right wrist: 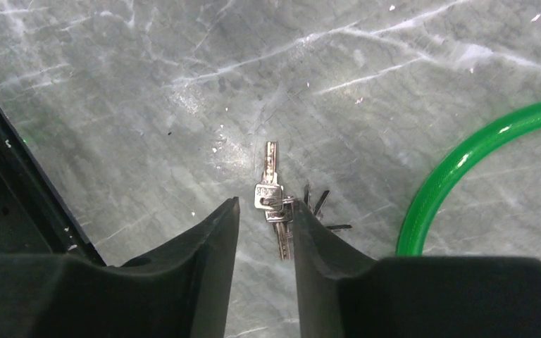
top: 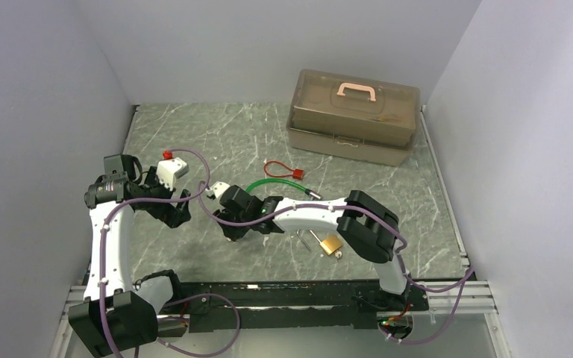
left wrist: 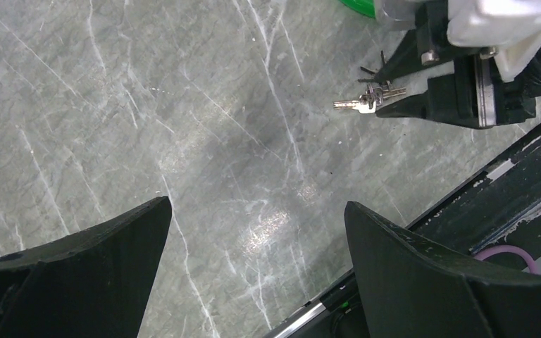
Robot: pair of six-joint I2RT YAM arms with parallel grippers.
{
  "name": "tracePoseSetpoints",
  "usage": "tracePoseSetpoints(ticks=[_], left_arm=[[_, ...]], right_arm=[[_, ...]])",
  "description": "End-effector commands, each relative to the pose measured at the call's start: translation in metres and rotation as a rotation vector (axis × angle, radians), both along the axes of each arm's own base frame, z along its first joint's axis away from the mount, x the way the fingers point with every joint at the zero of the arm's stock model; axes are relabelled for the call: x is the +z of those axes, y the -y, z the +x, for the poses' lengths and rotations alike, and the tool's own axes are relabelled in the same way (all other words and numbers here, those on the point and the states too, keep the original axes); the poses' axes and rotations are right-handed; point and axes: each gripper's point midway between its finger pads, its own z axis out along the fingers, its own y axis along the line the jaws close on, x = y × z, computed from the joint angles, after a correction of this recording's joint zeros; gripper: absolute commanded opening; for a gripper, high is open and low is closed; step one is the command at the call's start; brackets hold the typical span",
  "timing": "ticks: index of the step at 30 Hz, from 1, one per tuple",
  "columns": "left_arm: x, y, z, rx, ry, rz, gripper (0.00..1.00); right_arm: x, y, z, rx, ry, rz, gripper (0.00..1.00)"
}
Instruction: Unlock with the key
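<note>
1. Keys (right wrist: 273, 197) on a small ring lie flat on the grey marbled tabletop (top: 216, 134), near its front edge; one blade points away from the right wrist camera and another points back toward it.
2. Right end effector (right wrist: 266, 203) is down at the bunch, its two dark fingers only narrowly apart, with the ring and the nearer blade in the gap.
3. Its right finger looks to be against the ring, while a strip of bare tabletop shows between the left finger and the blade, so the keys are straddled rather than clamped.
4. Left end effector (left wrist: 257, 204) hovers over bare tabletop to the left with its fingers spread wide and nothing between them; its camera looks across at the right end effector's tips and the keys there.
5. Brass padlock (top: 331, 244) lies on the tabletop beside the right arm's forearm, to the right of the keys and apart from them.
6. Green cable (right wrist: 451, 169) curves on the tabletop just beyond the keys, not touching them.
7. Brown toolbox (top: 354, 115) with a pink handle stands closed at the far right, and a red cable loop (top: 283, 170) lies in front of it.
</note>
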Motion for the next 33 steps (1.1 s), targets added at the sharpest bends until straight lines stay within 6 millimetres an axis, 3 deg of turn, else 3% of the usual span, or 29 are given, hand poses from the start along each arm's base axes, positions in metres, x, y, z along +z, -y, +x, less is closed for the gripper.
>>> tracePoseSetpoints(ticks=[1,14,18,23,33], left_arm=[[0.011,0.007,-0.002,-0.038,0.039,-0.022,0.99],[0.009,0.007,-0.006,-0.044,0.042,-0.012,0.99],[0.010,0.007,-0.008,-0.047,0.045,-0.006,0.99],[0.009,0.008,-0.010,-0.054,0.046,-0.005,0.99],[0.012,0.012,-0.014,-0.078,0.060,-0.018,1.00]], right_arm=[[0.022,-0.012,0.002,0.010,0.029,0.051,0.40],[-0.008,-0.020,0.000,0.027,-0.006,0.011,0.35],[-0.011,-0.021,0.001,0.028,-0.005,0.005,0.24],[-0.002,-0.020,0.001,0.026,0.012,0.025,0.00],[0.049,-0.015,-0.010,0.071,0.051,0.141,0.00]])
